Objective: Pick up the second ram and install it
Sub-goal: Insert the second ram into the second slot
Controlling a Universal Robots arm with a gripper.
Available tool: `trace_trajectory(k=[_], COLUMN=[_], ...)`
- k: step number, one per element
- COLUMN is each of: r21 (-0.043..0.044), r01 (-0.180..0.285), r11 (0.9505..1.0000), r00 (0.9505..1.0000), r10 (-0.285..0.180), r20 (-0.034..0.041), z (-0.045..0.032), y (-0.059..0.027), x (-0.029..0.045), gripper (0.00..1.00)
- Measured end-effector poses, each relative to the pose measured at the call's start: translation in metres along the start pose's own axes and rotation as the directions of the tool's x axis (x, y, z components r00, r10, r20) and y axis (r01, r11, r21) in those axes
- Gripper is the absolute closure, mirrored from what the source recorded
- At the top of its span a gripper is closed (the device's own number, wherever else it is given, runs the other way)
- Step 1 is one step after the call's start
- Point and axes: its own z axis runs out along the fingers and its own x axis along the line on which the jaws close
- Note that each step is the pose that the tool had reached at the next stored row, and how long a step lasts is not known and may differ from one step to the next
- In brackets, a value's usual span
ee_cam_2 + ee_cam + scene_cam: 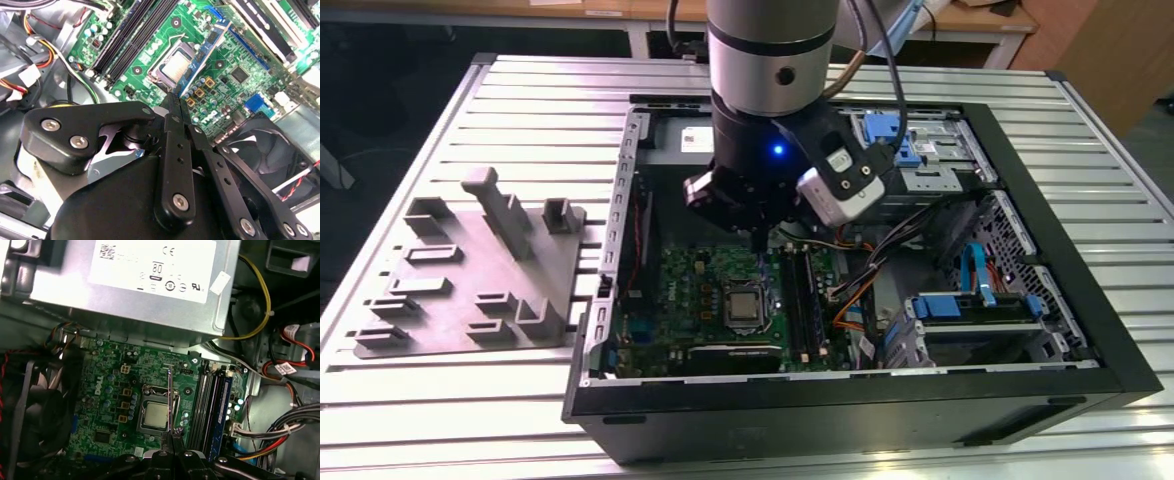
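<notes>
Jaws clamped on the second ram [206, 56], a thin, flat, long and narrow memory stick with a bluish board and dark chips. It runs out from between the black fingers [172, 150]. In the first wrist view it shows edge-on, as a pale thin line [171, 400].

Position: the stick is held above the green motherboard [687, 280], inside the open black computer case [854, 395] on the slatted metal tabletop [520, 100]. It sits over the edge of the square silver processor socket [155, 415], on the side towards the long black memory slots [210, 405]. How high it rides above the board I cannot tell.

Key relation: in both wrist views the stick's long axis runs parallel to the slots. Stick and slots are near each other but apart, with the socket's edge between them. In the exterior view the slots [801, 300] lie to the exterior view's right of the jaws.

Judgement: the offset is sideways, across the stick's thin dimension, and not angular, so alignment looks good.

A bluish strip in the outer slot [223, 410] may be a stick already seated, but that is uncertain.

Also noted: the grey moulded fixture tray [467, 290] lies well apart, at the exterior view's left of the case.
</notes>
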Motion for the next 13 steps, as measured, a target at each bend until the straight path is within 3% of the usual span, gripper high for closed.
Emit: trace_trajectory(k=[4, 13], r21=[0.001, 0.0018], r01=[-0.03, -0.05], r11=[0.9995, 0.9987], r00=[0.9995, 0.9987], r10=[0.03, 0.05], r20=[0.0001, 0.0001], z=[0.0001, 0.0002], y=[0.0, 0.0], x=[0.0, 0.0], gripper=[0.89, 0.89])
